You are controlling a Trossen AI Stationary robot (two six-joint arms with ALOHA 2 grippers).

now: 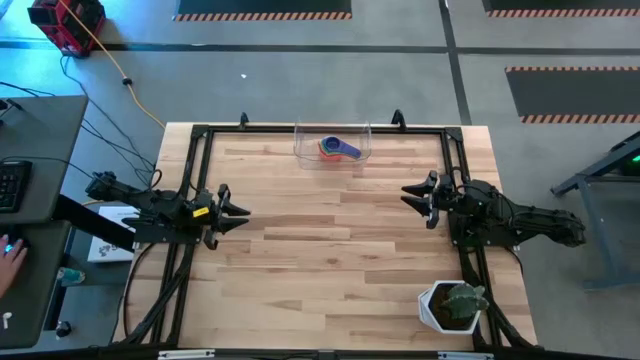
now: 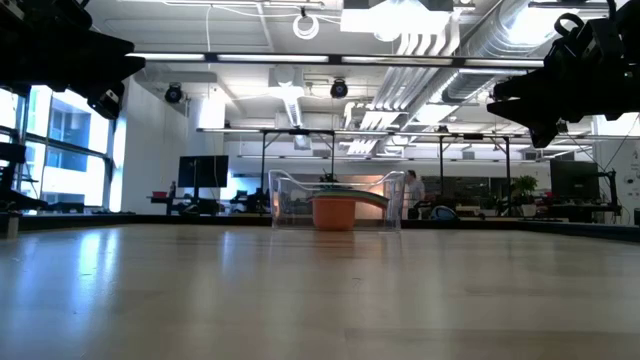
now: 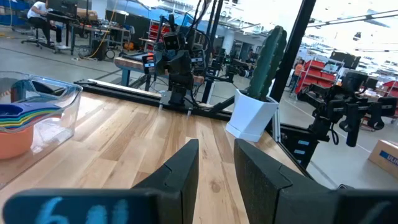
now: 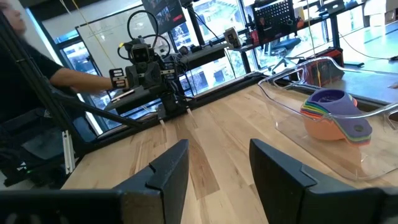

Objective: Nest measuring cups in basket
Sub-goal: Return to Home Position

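The measuring cups (image 1: 338, 148) sit nested in one stack, orange at the bottom and purple on top, inside the clear basket (image 1: 305, 150) at the table's far middle edge. The stack (image 4: 333, 116) rests on the basket's floor, handles pointing to the table's right. My left gripper (image 1: 240, 212) hovers at the table's left side, open and holding nothing. My right gripper (image 1: 410, 194) hovers at the right side, open and holding nothing. Both point level toward the table's middle, well away from the basket (image 2: 335, 200).
A white pot with a green cactus-like plant (image 1: 455, 303) stands at the near right corner. A dark frame (image 1: 200, 135) runs along the table's edges. A person's hand (image 1: 10, 252) shows at a desk left of the table. The wooden top between the arms is bare.
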